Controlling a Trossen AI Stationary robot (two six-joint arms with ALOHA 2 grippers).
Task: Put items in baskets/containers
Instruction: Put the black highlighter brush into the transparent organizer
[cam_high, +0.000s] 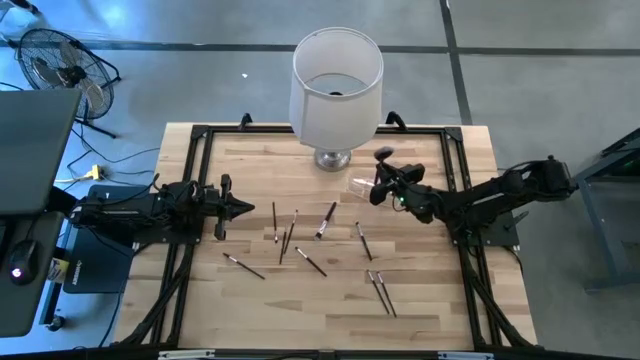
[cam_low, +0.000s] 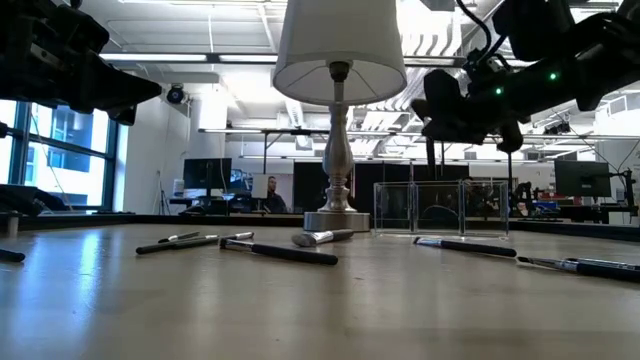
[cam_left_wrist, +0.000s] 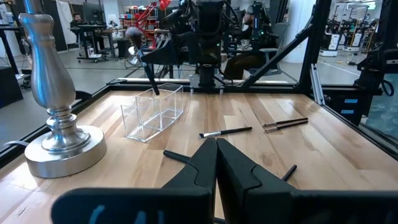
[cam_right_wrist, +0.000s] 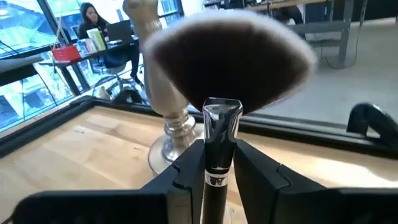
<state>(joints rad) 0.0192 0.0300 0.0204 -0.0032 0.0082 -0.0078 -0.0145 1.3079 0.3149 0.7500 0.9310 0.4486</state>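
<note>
My right gripper (cam_high: 384, 186) hovers over the clear plastic box (cam_high: 362, 187), shut on the large brush with the fluffy black head (cam_right_wrist: 233, 59) and silver ferrule (cam_right_wrist: 222, 115). The left wrist view shows that brush (cam_left_wrist: 148, 73) above the box (cam_left_wrist: 152, 112), which stands on the table beside the lamp base. Several thin brushes lie flat on the wood, among them one (cam_high: 326, 220) with a silver ferrule, a pair (cam_high: 380, 292) and one (cam_high: 243, 265) near the left. My left gripper (cam_high: 240, 208) waits shut at the table's left, above the wood. My right gripper pinches the large brush by its dark handle (cam_right_wrist: 217, 177), just below the silver ferrule, between its two fingers. The fingers come from the table's right, lying across the handle. The brush is lifted clear and tilted, head up, with its handle end (cam_left_wrist: 155, 91) pointing down over the box.
A white lampshade (cam_high: 336, 85) on a silver base (cam_high: 333, 159) stands close behind the box at the table's far side. A black frame (cam_high: 200, 140) runs round the table. Bare wood lies near the front edge.
</note>
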